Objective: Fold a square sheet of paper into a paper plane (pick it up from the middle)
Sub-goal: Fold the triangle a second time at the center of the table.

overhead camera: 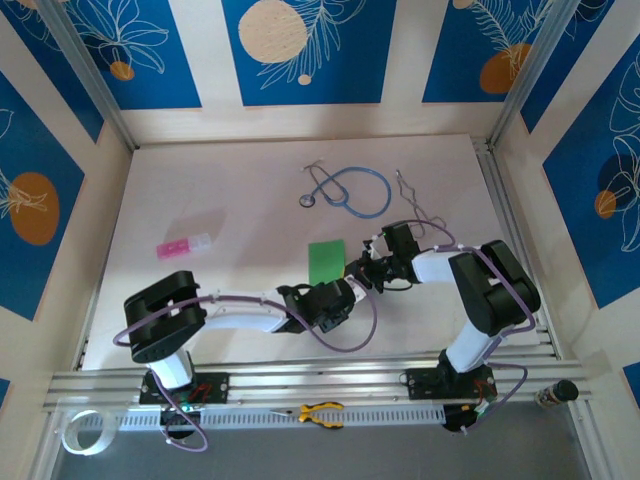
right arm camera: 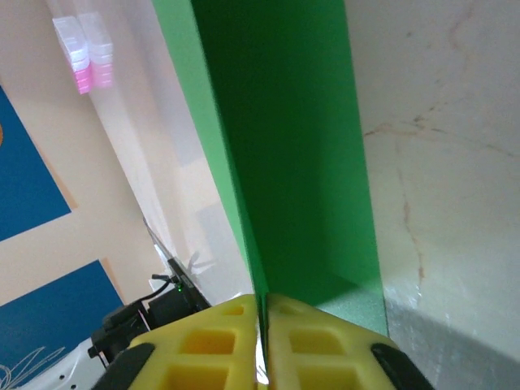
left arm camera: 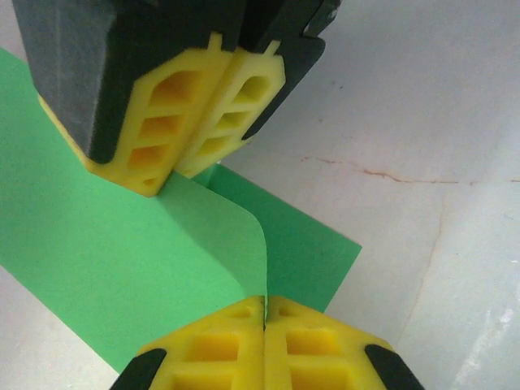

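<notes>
Grippers both at the square sheet of paper (left arm camera: 122,260), left one shut on it, right one opening: left gripper (left arm camera: 265,305) at six o'clock of the left wrist view, right gripper (left arm camera: 172,179) at eleven.

square sheet of paper (overhead camera: 327,262) on table (overhead camera: 230,190), stethoscope (overhead camera: 352,190) behind it

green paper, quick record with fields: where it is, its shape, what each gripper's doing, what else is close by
paper: square sheet of paper, mid-table between the two arms
shape: one layer curls over a lower layer
left gripper: shut on the sheet's edge
right gripper: opening at the sheet's edge
nearby: blue stethoscope beyond it, pink and white piece off to the left
</notes>
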